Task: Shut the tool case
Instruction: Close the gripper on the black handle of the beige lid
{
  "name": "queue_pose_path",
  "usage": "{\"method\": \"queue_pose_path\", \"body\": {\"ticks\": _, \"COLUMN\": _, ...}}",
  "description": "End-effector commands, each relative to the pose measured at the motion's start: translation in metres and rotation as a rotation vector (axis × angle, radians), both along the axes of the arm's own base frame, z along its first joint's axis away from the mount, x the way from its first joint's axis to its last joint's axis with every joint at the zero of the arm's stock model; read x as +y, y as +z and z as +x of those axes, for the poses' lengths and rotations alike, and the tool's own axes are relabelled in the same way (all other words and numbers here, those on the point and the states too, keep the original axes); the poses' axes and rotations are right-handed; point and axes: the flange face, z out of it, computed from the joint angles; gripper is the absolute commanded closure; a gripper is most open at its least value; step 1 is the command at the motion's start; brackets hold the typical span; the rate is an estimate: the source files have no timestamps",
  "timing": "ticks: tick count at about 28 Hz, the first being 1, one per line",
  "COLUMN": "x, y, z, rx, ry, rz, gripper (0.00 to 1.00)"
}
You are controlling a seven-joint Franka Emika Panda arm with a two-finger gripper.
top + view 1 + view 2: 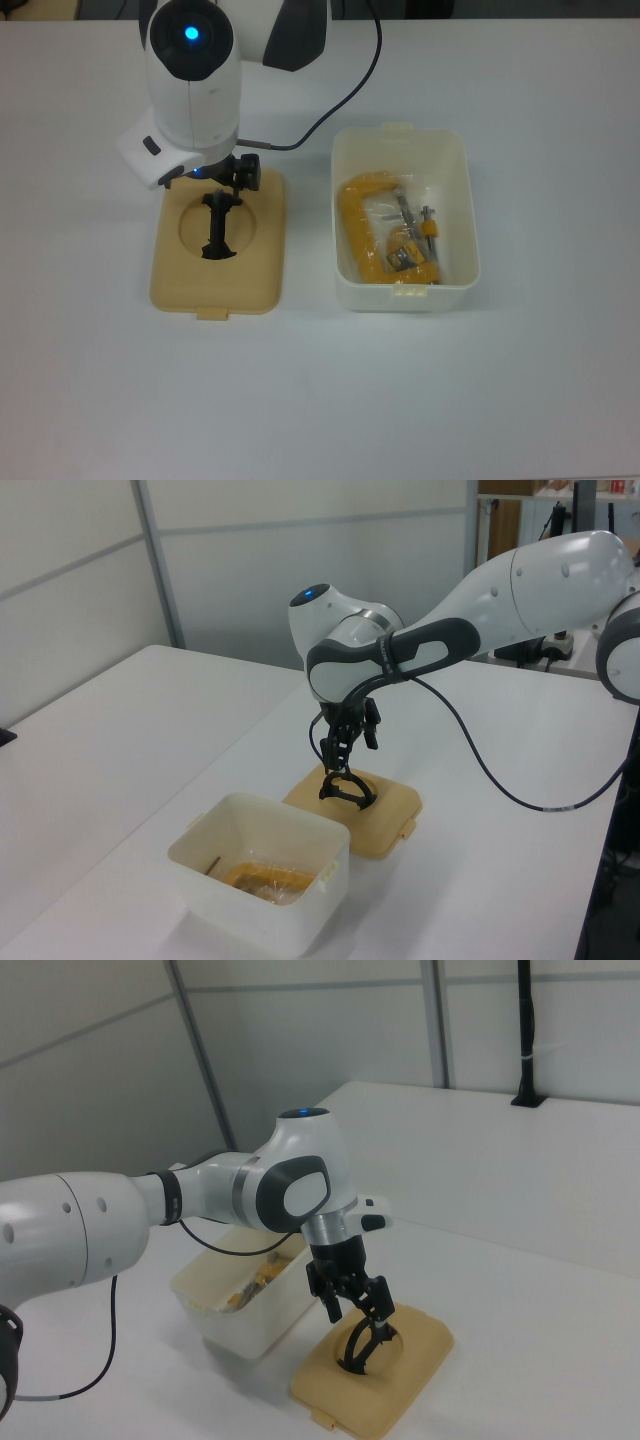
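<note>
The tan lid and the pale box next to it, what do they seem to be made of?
The lid looks like matte, opaque tan plastic, with moulded rounded corners and a round recess; its handle looks like black plastic. The box seems a thin, translucent whitish plastic; the yellow clamp inside shows through its open top in the left view.
</note>
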Motion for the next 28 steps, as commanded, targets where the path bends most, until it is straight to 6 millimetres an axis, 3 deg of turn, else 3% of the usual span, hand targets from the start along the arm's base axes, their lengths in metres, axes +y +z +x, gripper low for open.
{"method": "queue_pose_path", "body": {"ticks": 1, "x": 0.001, "y": -0.006, "z": -0.002, "rx": -0.018, "ry": -0.004, "rz": -0.029, "gripper": 0.06}}
{"method": "queue_pose_path", "body": {"ticks": 6, "x": 0.002, "y": -0.015, "z": 0.002, "rx": -0.021, "ry": 0.012, "rz": -0.047, "gripper": 0.15}}
{"method": "queue_pose_path", "body": {"ticks": 14, "x": 0.004, "y": -0.028, "z": 0.006, "rx": -0.031, "ry": -0.001, "rz": -0.071, "gripper": 0.16}}
{"method": "queue_pose_path", "body": {"ticks": 22, "x": 0.030, "y": -0.025, "z": 0.010, "rx": -0.057, "ry": 0.012, "rz": -0.062, "gripper": 0.17}}
{"method": "queue_pose_path", "body": {"ticks": 26, "x": 0.038, "y": -0.025, "z": 0.011, "rx": -0.066, "ry": 0.016, "rz": -0.062, "gripper": 0.36}}
{"method": "queue_pose_path", "body": {"ticks": 28, "x": 0.043, "y": -0.024, "z": 0.011, "rx": -0.068, "ry": 0.026, "rz": -0.062, "gripper": 0.55}}
